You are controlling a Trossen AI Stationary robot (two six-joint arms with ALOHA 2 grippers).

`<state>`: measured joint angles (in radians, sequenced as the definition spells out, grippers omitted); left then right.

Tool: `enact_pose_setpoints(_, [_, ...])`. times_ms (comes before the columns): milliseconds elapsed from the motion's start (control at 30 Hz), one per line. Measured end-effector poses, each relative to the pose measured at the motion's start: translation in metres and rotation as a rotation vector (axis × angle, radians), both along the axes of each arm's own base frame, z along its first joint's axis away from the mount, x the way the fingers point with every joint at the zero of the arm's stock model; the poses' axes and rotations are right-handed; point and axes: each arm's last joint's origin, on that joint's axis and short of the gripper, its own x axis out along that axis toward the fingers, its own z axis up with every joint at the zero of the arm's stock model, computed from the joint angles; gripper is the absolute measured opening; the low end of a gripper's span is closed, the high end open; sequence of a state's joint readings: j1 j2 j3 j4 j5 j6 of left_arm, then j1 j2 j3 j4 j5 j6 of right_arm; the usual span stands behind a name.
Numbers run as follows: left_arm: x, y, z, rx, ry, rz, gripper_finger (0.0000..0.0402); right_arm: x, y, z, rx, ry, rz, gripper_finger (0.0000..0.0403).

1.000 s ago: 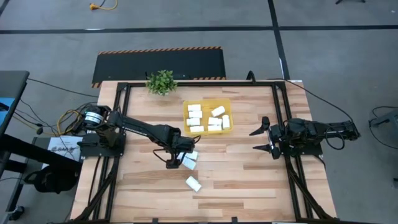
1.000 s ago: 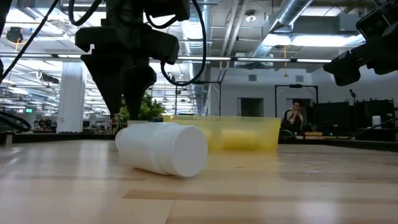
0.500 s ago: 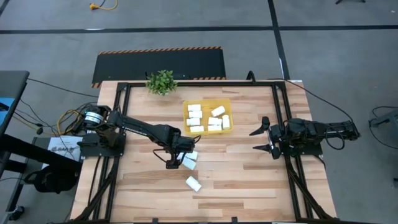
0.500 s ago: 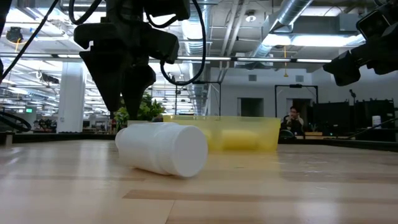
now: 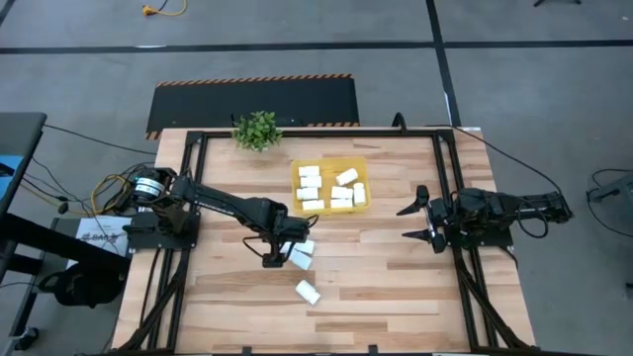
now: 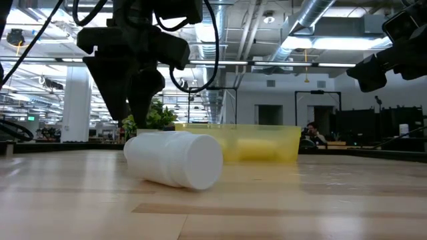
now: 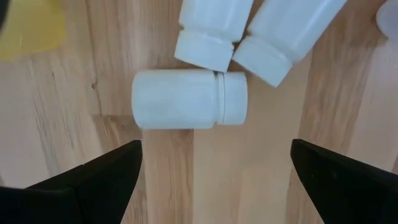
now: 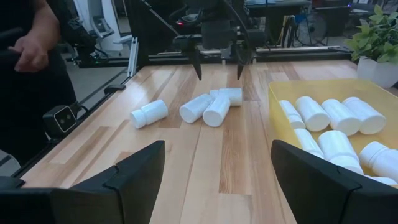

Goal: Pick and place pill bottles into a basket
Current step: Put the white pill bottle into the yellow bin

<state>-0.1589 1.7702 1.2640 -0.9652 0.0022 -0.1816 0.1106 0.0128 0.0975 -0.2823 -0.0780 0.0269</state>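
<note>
Already the shallow translucent yellow plastic basket (image 5: 330,163) held about seven small white cylindrical pill bottles (image 5: 343,178), while four lay on the bare wooden table (image 5: 396,287). The left gripper (image 5: 278,256) hovered wide open over a clustered three (image 7: 189,107); the right gripper (image 5: 416,221) waited spread at the table's edge.

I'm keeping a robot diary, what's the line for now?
left pincer: open, above bottle | right pincer: open, waiting | basket: has bottles
</note>
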Motion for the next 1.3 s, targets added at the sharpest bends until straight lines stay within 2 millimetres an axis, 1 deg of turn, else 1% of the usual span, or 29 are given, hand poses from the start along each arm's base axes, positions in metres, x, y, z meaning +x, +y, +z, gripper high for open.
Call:
enact_pose_setpoints(200, [0.002,0.001,0.0,0.009,-0.021,-0.013,0.04,0.0,0.0,0.0,0.0,0.0,0.0,0.0286])
enact_pose_setpoints(600, [0.005,0.009,0.001,-0.001,-0.037,-0.016,0.04,0.0,0.0,0.0,0.0,0.0,0.0,0.0286])
enact_pose_setpoints(967, [0.006,0.009,0.0,-0.013,-0.043,-0.026,0.04,0.0,0.0,0.0,0.0,0.0,0.0,0.0286])
enact_pose_setpoints(1067, [0.008,0.01,-0.005,-0.012,-0.033,-0.029,0.04,0.0,0.0,0.0,0.0,0.0,0.0,0.0286])
enact_pose_setpoints(1167, [0.011,0.01,-0.015,-0.018,-0.007,-0.027,0.04,0.0,0.0,0.0,0.0,-0.001,0.0,0.0286])
enact_pose_setpoints(1300, [0.013,0.01,-0.02,-0.026,0.009,-0.011,0.04,0.0,0.0,0.0,0.0,-0.002,0.001,0.0286])
